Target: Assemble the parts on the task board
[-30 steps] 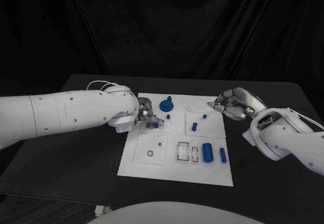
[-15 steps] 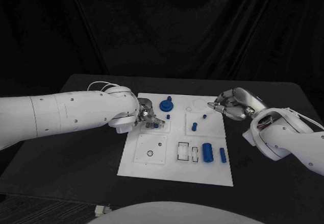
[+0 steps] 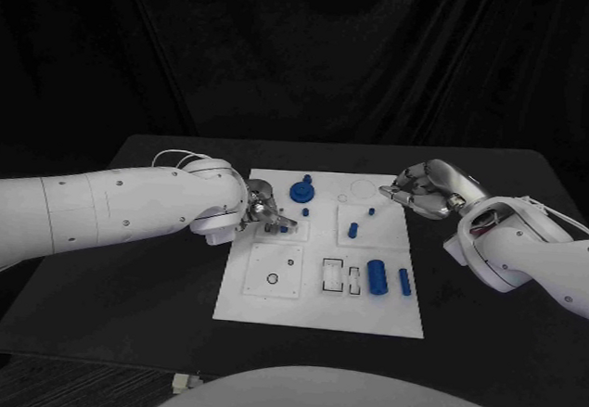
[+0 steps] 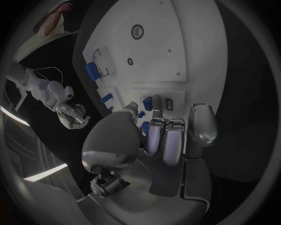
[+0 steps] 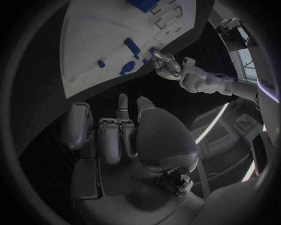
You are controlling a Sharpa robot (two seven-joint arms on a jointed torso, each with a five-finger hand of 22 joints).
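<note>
Black table in front of a dark curtain, with the white task board lying flat at its middle. Left hand sits over the board's left edge in the head view, fingers curled in around a small blue part at the fingertips; in the left wrist view the fingers are bent down onto the board beside blue pieces, and the thumb and a finger appear to pinch one, though the contact is partly hidden. Right hand hangs beyond the board's far right corner, just off its edge, fingers drawn together and curled with nothing visible between them; the right wrist view shows its fingers folded toward the palm above bare table. On the board: a blue knob-shaped part standing near the far edge at centre, a short blue peg upright in the right-hand inset, a tiny blue piece just beyond it. Toward the near side, a thick blue cylinder and a thinner blue rod lie side by side, close but apart, to the right of two outlined rectangular recesses. A square plate with a small ring mark occupies the near left of the board.
</note>
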